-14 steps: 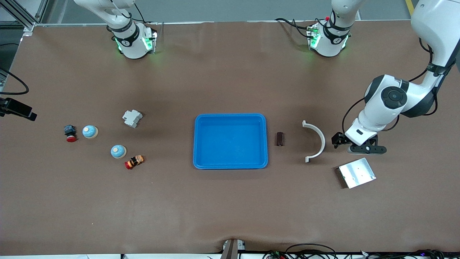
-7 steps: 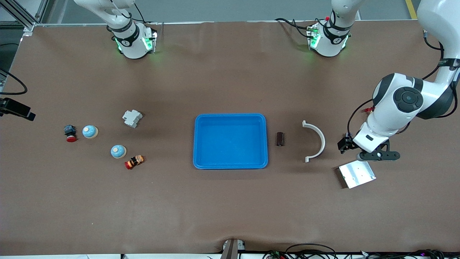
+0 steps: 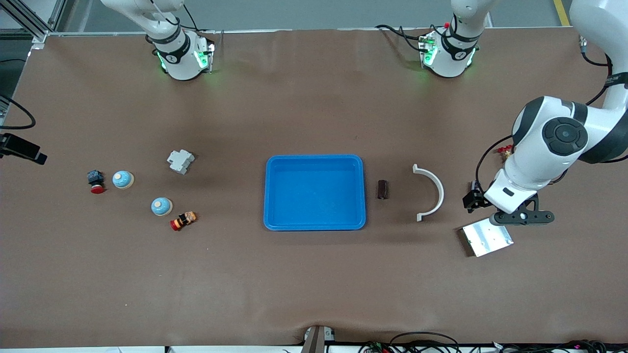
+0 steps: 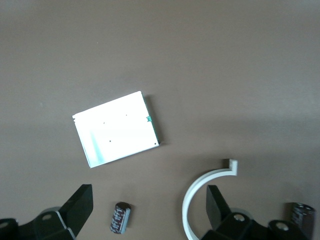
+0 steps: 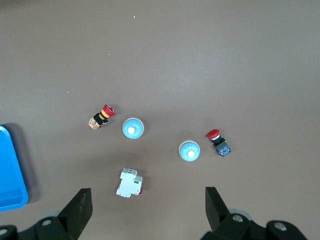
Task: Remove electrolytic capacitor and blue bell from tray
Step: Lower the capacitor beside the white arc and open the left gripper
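Note:
A dark capacitor (image 3: 382, 189) lies beside the blue tray (image 3: 362, 215), toward the left arm's end; it also shows in the left wrist view (image 4: 300, 214). A second capacitor (image 4: 120, 218) lies on the table between my left gripper's open fingers (image 4: 82, 205); the arm hides it in the front view. My left gripper (image 3: 522, 216) (image 4: 149, 200) is open and empty, over the metal plate's edge. Two blue bells (image 3: 122, 179) (image 3: 161, 206) stand near the right arm's end, also in the right wrist view (image 5: 189, 151) (image 5: 133, 128). My right gripper (image 5: 147, 200) is open and empty, high above them.
A white curved piece (image 3: 416, 170) lies between the capacitor by the tray and my left gripper. A metal plate (image 3: 486, 239) lies nearer the front camera. Two red push buttons (image 3: 95, 182) (image 3: 183, 220) and a white circuit breaker (image 3: 180, 161) lie round the bells.
My left gripper has moved toward the left arm's end of the table and over the metal plate's edge. Nothing on the table has moved.

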You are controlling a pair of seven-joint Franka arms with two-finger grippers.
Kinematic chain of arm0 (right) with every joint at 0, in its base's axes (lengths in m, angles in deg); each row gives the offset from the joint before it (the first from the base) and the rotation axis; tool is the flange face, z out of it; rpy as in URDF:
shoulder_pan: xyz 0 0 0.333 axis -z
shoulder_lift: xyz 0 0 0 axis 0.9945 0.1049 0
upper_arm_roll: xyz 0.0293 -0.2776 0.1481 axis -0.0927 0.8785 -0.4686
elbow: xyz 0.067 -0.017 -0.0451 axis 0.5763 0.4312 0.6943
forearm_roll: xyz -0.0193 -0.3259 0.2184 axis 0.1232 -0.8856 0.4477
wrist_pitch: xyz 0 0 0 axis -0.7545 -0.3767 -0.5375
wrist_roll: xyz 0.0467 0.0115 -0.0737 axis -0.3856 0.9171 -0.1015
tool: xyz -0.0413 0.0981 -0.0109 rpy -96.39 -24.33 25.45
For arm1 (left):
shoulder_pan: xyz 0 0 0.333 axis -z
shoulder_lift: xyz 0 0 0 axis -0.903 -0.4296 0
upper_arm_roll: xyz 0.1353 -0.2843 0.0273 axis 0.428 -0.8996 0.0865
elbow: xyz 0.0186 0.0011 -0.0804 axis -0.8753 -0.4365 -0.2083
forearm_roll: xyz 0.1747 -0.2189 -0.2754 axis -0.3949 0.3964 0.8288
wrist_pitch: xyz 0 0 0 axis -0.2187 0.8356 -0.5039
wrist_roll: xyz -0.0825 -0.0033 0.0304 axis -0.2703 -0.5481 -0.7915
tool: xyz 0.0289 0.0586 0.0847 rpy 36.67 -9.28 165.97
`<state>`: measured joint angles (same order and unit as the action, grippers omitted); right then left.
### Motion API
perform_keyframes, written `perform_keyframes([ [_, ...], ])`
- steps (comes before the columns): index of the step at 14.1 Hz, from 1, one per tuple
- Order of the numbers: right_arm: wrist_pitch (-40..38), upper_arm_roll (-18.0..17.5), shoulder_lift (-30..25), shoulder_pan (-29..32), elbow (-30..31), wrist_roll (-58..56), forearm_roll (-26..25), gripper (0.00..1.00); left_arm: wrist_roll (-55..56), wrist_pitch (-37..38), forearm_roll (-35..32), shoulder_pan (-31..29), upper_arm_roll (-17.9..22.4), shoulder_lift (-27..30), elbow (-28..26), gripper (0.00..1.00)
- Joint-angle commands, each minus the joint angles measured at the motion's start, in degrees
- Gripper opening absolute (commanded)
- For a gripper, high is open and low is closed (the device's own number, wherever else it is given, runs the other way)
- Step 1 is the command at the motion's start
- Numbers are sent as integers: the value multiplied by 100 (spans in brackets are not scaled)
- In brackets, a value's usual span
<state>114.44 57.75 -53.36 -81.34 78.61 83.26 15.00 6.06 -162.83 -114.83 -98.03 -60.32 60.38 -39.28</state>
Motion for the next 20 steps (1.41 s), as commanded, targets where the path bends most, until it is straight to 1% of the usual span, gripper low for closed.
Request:
perform_keyframes([
  [1,-16,-32,-105,62,80,-18,66,100,-420,430,613,813,814,382,322,100],
  [4,-16,-32,-96,62,80,-18,66,100,-1166,457,1632,1867,2211,944,323,100],
  [5,-16,-32,-96,62,80,-18,66,100,-1360,492,1905,2158,2607,1094,314,100],
  [9,-16,-32,-96,62,80,-18,75,100,-2107,931,2592,3248,3953,1639,323,100],
  [11,-8,-32,-96,44,62,-18,75,100,-2354,1186,2725,3522,4306,1867,314,100],
  [14,-16,-32,-96,62,71,-18,109,100,-2425,1493,2804,3760,4535,2202,323,100],
  [17,1,-32,-96,44,62,-9,119,100,-2399,1644,2804,3839,4588,2545,331,100],
  [20,-16,-32,-96,70,62,-27,119,100,-2425,1871,2804,3901,4597,2721,410,100],
])
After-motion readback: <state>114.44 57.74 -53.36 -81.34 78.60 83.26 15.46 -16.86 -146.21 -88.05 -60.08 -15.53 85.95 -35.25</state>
